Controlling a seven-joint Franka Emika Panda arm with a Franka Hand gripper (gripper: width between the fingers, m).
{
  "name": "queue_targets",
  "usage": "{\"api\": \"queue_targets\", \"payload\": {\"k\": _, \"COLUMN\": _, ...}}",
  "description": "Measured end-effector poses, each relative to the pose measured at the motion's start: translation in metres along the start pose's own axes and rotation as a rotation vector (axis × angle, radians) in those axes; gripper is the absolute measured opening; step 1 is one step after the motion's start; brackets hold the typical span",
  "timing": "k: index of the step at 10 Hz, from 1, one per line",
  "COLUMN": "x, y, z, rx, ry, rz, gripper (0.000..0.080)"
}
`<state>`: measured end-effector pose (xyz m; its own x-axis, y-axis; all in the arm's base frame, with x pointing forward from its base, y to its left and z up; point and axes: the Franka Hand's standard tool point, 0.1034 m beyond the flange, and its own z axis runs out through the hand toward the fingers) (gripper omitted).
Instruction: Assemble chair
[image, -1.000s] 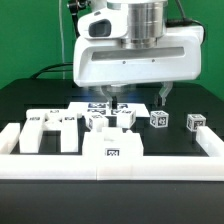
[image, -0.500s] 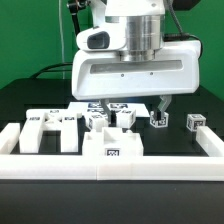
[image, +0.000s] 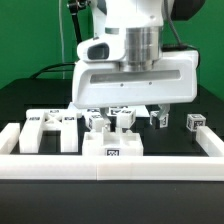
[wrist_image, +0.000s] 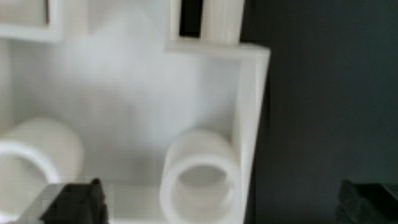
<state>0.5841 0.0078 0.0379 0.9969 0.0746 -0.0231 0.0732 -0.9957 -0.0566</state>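
The gripper (image: 125, 108) hides chair pieces (image: 98, 121) behind it; the wrist view's white chair panel (wrist_image: 125, 110) is blurred (and edge-cropped).

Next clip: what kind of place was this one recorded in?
Most likely a lab robot test bench, not a home or workshop: a black table fenced by a white rail, white chair parts bearing square marker tags, and a plain green backdrop behind.
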Motion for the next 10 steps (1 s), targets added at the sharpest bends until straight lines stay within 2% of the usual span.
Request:
{"api": "queue_targets", "payload": {"k": 4, "x": -0.004, "y": -0.005, "z": 0.018, "rx": 0.001, "ry": -0.008, "rz": -0.007, "gripper": 0.0649}}
{"api": "queue_targets", "payload": {"k": 7, "x": -0.009, "y": -0.007, "z": 0.023, "rx": 0.001, "ry": -0.010, "rz": -0.013, "gripper": 0.0649}}
{"api": "queue_targets", "payload": {"k": 9, "x": -0.010, "y": -0.006, "z": 0.024, "rx": 0.000, "ry": -0.012, "rz": -0.014, "gripper": 0.0391}}
{"api": "queue_targets", "payload": {"k": 10, "x": -0.010, "y": -0.006, "z": 0.024, "rx": 0.000, "ry": -0.012, "rz": -0.014, "gripper": 0.0391}}
